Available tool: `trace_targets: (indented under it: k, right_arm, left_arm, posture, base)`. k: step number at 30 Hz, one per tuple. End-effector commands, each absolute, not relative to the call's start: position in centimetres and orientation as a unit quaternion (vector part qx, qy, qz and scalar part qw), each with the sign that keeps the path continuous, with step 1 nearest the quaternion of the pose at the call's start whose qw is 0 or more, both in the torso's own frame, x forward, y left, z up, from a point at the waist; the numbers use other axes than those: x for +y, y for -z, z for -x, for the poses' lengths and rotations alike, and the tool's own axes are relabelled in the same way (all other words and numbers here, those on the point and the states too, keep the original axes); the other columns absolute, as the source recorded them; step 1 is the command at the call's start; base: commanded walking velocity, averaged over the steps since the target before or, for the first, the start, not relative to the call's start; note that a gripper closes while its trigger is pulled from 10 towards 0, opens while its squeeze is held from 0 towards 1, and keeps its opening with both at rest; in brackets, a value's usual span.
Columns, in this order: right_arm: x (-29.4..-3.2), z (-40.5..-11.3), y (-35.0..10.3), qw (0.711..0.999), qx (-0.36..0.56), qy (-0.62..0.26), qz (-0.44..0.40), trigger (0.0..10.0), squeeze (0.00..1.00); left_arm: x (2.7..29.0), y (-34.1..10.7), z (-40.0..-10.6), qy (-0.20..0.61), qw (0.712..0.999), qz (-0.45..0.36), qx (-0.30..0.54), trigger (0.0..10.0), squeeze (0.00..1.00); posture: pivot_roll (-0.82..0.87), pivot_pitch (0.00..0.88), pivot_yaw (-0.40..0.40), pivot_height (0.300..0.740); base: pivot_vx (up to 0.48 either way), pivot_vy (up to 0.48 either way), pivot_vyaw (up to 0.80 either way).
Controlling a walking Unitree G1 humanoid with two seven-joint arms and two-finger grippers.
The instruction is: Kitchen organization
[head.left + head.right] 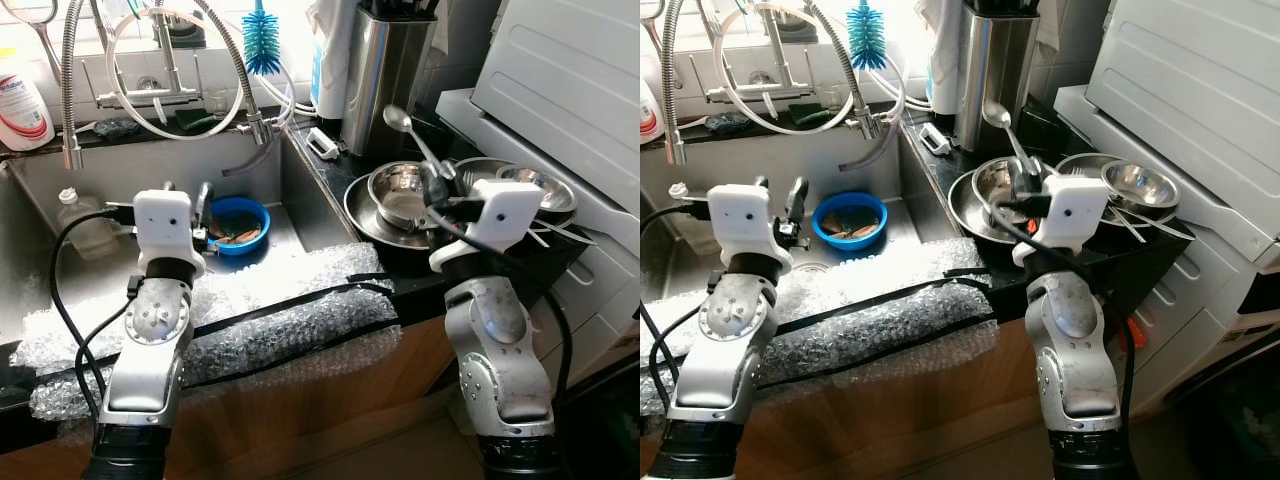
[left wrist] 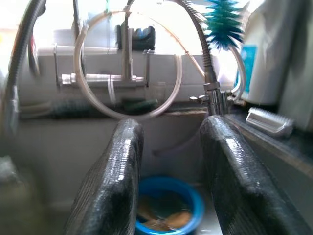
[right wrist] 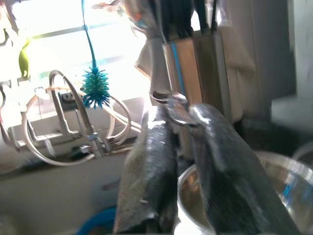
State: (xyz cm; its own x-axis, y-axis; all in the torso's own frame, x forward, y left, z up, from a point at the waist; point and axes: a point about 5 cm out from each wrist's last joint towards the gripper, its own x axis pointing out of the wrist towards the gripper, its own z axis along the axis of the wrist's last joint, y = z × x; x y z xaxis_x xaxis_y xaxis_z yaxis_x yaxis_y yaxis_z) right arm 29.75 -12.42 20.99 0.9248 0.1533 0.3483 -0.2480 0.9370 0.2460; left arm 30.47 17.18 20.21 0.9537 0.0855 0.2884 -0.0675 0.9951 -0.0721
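A metal spoon [image 1: 412, 135] is pinched between the fingers of the right gripper [image 1: 437, 188], held above the steel bowls [image 1: 400, 195] stacked on the dark counter to the right of the sink [image 1: 60, 180]. The spoon's long axis runs up and away from the gripper, tilted toward the sink side, with its bowl end uppermost and its handle gripped near the lower end. Just beyond the spoon's tip, at the back edge of the counter, stands a tall steel utensil holder [image 1: 378, 75] with dark handles sticking out of its top; judging from the task, it is the likely place for the spoon, lying ahead of and slightly to the left of the right gripper, which is much the nearer arm. The left gripper [image 1: 200, 215] hangs over the sink with its fingers apart and holding nothing, aimed about level toward the back of the sink, above a blue bowl [image 1: 238, 224] on the sink floor. Bubble wrap [image 1: 270, 310] covers the sink's front edge. A blue bottle brush [image 1: 262, 45] hangs above the tap.
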Motion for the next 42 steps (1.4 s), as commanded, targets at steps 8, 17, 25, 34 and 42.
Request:
trace_targets:
  k: [8, 17, 25, 34, 42]
  right_arm:
    - [-12.1, -28.8, -20.5, 0.935, -0.148, -0.171, -0.273, 10.0, 0.00]
    - [-11.9, -28.1, -20.1, 0.879, -0.127, -0.233, -0.396, 10.0, 0.00]
    - [-11.8, -27.5, -19.7, 0.850, -0.109, -0.274, -0.436, 10.0, 0.00]
    - [-11.7, -26.3, -18.7, 0.808, -0.083, -0.325, -0.484, 10.0, 0.00]
    - [-12.0, -26.1, -18.4, 0.805, -0.073, -0.333, -0.486, 10.0, 0.00]
  left_arm:
    - [17.3, -20.7, -30.9, 0.003, 0.961, 0.249, -0.120, 10.0, 0.00]
    - [15.8, -21.1, -30.4, 0.086, 0.924, 0.359, -0.102, 10.0, 0.00]
    - [13.9, -22.0, -29.7, 0.174, 0.901, 0.385, -0.097, 10.0, 0.00]
    - [13.0, -22.0, -29.0, 0.218, 0.890, 0.391, -0.085, 10.0, 0.00]
    - [12.1, -22.6, -28.2, 0.272, 0.870, 0.402, -0.088, 10.0, 1.00]
  posture:
    - [-0.09, 0.000, -0.074, 0.740]
    - [-0.09, 0.000, -0.071, 0.740]
    - [-0.09, 0.000, -0.074, 0.740]
    - [-0.08, 0.000, -0.078, 0.740]
    - [-0.08, 0.000, -0.080, 0.740]
  base:
    - [0.000, 0.000, 0.00]
    - [0.000, 0.000, 0.00]
    - [0.000, 0.000, 0.00]
    - [0.000, 0.000, 0.00]
    - [0.000, 0.000, 0.00]
